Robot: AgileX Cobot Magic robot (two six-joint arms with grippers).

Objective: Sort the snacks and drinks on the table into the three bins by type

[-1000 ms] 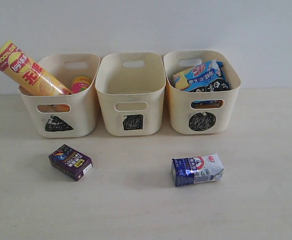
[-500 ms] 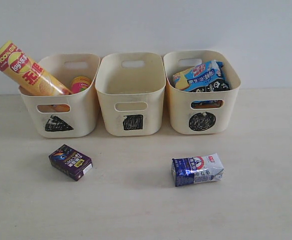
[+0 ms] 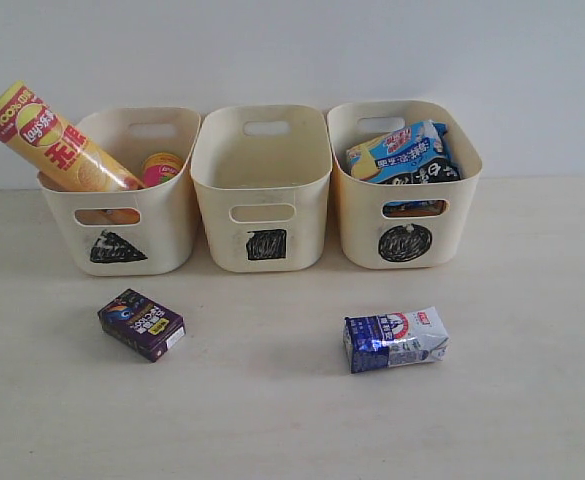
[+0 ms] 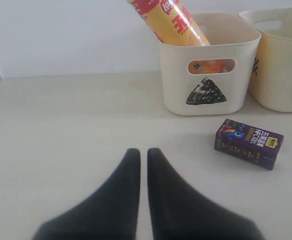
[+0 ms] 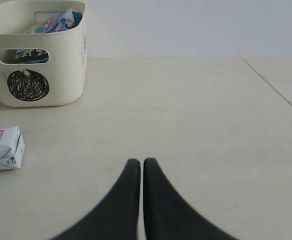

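A Lay's tube (image 3: 57,140) is leaning in the triangle bin (image 3: 177,215) left of the square bin (image 3: 262,165), with bags (image 3: 400,150) filling the circle bin (image 3: 357,215) to its right. The purple carton (image 3: 141,324) and blue-white carton (image 3: 395,339) are lying in front. Left gripper (image 4: 143,152) and right gripper (image 5: 138,162) are clenched, empty.

Left claw (image 4: 143,152) in shot now: two matte black fingers (image 4: 117,200), plain and smooth, each broad at the base and narrowing to a rounded tip. The inner edges run straight, and the outer edges sweep outward like a pair of fins. Over to the right claw (image 5: 138,162), and it's the same build: black fingers (image 5: 163,205), the same slim rounded tips, the same flared bases. The bases of both pairs are soft and blurred.
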